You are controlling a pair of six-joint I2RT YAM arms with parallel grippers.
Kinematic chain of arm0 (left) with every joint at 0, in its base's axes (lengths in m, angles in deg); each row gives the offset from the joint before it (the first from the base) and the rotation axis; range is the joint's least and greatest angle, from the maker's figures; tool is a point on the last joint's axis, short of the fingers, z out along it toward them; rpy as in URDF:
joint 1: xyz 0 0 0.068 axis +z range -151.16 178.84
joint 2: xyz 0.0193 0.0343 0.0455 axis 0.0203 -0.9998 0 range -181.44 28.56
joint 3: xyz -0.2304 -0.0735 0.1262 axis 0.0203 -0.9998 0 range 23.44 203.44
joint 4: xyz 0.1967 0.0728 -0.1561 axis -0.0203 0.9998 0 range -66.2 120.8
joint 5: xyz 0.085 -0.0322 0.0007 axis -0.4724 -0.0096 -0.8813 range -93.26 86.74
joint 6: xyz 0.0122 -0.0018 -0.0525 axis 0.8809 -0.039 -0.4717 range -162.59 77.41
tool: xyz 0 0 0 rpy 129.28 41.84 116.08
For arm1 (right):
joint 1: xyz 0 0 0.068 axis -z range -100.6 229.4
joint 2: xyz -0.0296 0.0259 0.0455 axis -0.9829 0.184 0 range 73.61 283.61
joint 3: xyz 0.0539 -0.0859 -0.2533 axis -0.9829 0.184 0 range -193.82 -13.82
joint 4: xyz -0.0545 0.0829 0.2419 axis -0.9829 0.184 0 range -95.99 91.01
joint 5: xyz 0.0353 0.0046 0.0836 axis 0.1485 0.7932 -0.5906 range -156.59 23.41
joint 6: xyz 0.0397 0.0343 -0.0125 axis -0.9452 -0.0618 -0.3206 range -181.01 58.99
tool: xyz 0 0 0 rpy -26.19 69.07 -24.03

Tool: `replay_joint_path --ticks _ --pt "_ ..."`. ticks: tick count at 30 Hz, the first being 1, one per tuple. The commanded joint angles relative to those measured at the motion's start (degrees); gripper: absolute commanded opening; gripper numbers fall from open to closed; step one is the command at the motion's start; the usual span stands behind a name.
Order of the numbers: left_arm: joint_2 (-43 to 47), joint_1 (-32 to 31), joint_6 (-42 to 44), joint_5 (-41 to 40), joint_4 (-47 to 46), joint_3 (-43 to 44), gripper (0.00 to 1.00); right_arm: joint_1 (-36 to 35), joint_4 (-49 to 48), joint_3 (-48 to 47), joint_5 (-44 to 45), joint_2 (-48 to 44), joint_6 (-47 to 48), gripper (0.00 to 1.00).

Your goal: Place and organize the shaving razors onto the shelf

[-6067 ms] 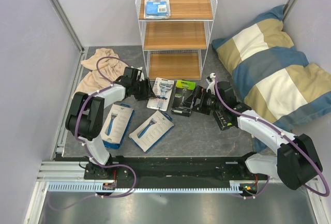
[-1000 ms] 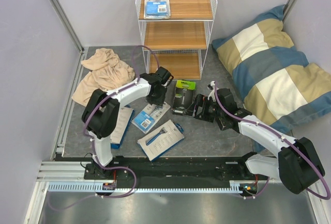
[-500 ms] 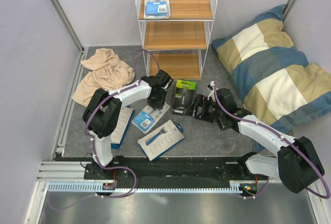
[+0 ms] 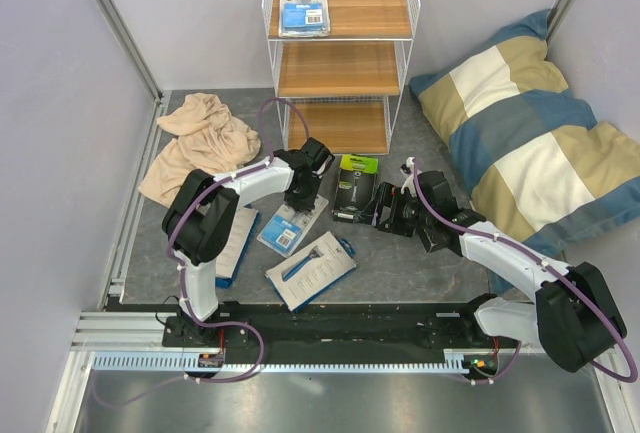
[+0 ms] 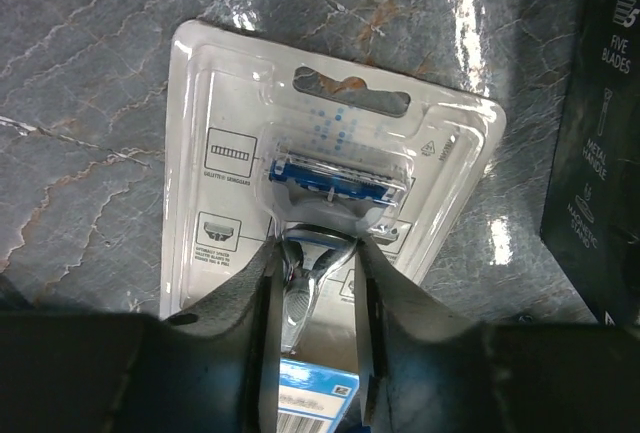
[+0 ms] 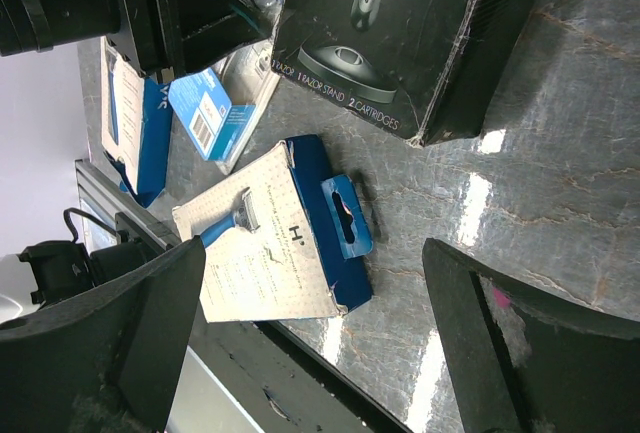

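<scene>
Wood boards on white wire: top cam shows shelf (image 4: pixel 340 70) at far edge of grey mat (image 4: pixel 400 263). Shelved blister card (image 4: pixel 302 5) lies flat on top board, left side. Other razors are on mat in front of shelf. Floor blister card (image 4: pixel 293 226) sits right under L gripper (image 4: pixel 299 196), white pack (image 4: pixel 314 270) nearer the arm bases, 2nd white pack (image 4: pixel 236 241) partly under L arm. Black-green box (image 4: pixel 353 186) is just left of R gripper (image 4: pixel 384 209). Beige cloth (image 4: pixel 200 138) far left, striped pillow (image 4: pixel 530 133) at right.

L wrist: fingers (image 5: pixel 262 293) drawn in either side of floor blister card's razor-handle bubble, v. close to plastic. Can't tell if they pinch it. Card flat on mat, black-green box at right edge.

R wrist: fingers (image 6: pixel 110 353) spread wide, nothing between. Black-green box lies flat ahead of them, white pack near it.
</scene>
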Motion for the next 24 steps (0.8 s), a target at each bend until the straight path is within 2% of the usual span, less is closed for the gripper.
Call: replay_joint_path --ticks 1,3,4,5,24 --pt "-3.28 0.55 1.31 -1.21 -1.13 -1.81 0.19 -0.24 -0.63 -1.97 0.27 0.18 0.77 0.98" --pt "-3.37 0.55 1.22 -1.13 -1.22 -1.89 0.13 -0.16 -0.54 -2.06 0.36 0.0 0.77 0.98" --pt "-3.46 0.55 1.31 -1.3 -1.13 -1.63 0.03 -0.16 -0.54 -2.06 0.36 0.0 0.77 0.98" --pt "-3.46 0.63 1.31 -1.48 -1.13 -1.63 0.02 -0.16 -0.54 -2.15 0.36 -0.17 0.77 0.98" --pt "8.4 2.92 0.7 -4.47 1.15 2.5 0.02 -0.16 -0.71 -6.1 0.18 0.53 1.21 0.98"
